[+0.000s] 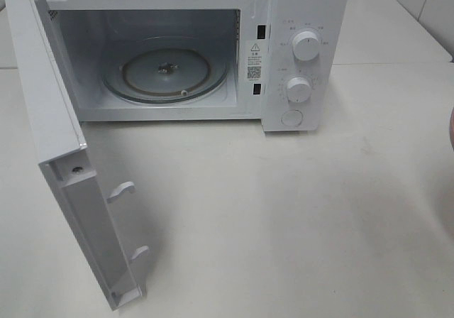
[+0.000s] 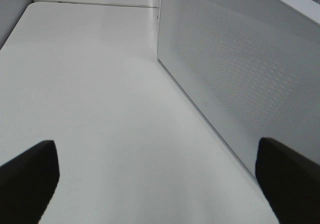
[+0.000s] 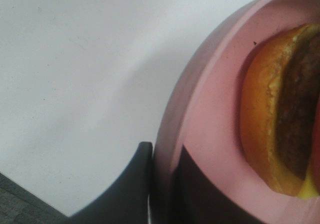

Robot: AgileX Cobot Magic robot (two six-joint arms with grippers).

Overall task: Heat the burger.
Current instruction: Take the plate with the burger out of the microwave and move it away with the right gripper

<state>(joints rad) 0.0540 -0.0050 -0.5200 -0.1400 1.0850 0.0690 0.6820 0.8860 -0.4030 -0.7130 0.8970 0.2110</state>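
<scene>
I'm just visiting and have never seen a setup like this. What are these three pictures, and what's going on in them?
It is a robot with two arms, each ending in a pincer. One camera looks down from above at a white microwave on a table, its door swung open and the glass turntable bare. The other two cameras ride on the wrists. The left pincer is open, holding nothing, beside the door. The right pincer is shut on the rim of a pink plate carrying the burger, which is to be heated.

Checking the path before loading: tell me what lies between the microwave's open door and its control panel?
Only the open cavity with its glass turntable, nothing on it. The exterior high view shows this, door swung left, knobs on the right.
</scene>
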